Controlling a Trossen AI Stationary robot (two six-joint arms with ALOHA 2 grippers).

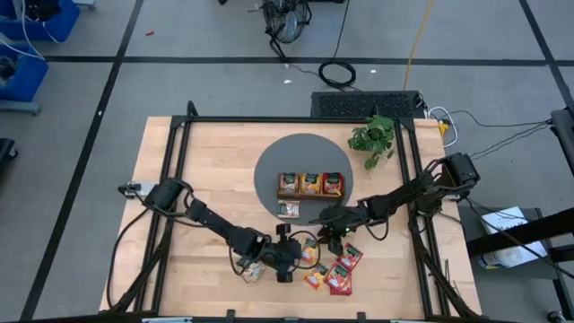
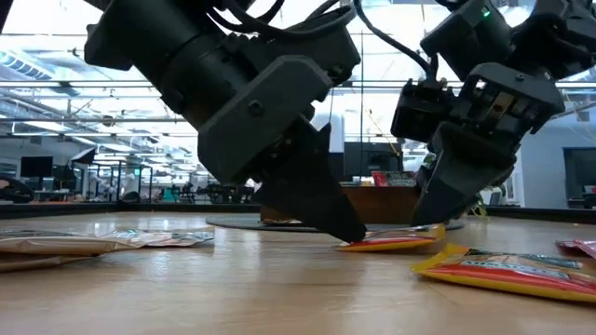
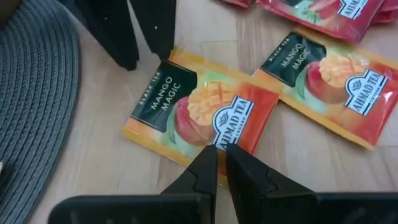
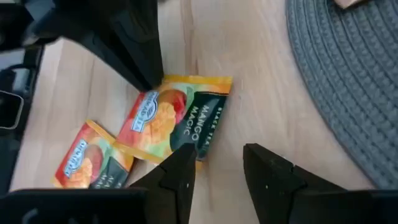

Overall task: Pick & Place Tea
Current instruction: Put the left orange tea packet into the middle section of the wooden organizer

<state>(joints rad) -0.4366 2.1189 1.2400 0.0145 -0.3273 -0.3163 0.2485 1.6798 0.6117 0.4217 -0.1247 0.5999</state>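
Grippers (both) at mango sachet [image 3: 199, 112]

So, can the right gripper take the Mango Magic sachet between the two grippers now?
Probably not cleanly. The left gripper is shut on one edge of the Mango Magic sachet, pinning it to the table. The right gripper is open at the opposite edge, which is free.

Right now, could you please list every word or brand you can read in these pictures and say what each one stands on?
"BLACK TEA", "MANGO MAGIC", "AHMAD TEA": sachet at the left gripper.
"MANGO MAGIC", "AHMAD TEA": neighbouring sachet.
"AHMAD TEA": red sachet.
Finer lettering there, and print on sachets in the tray, are too small to read.
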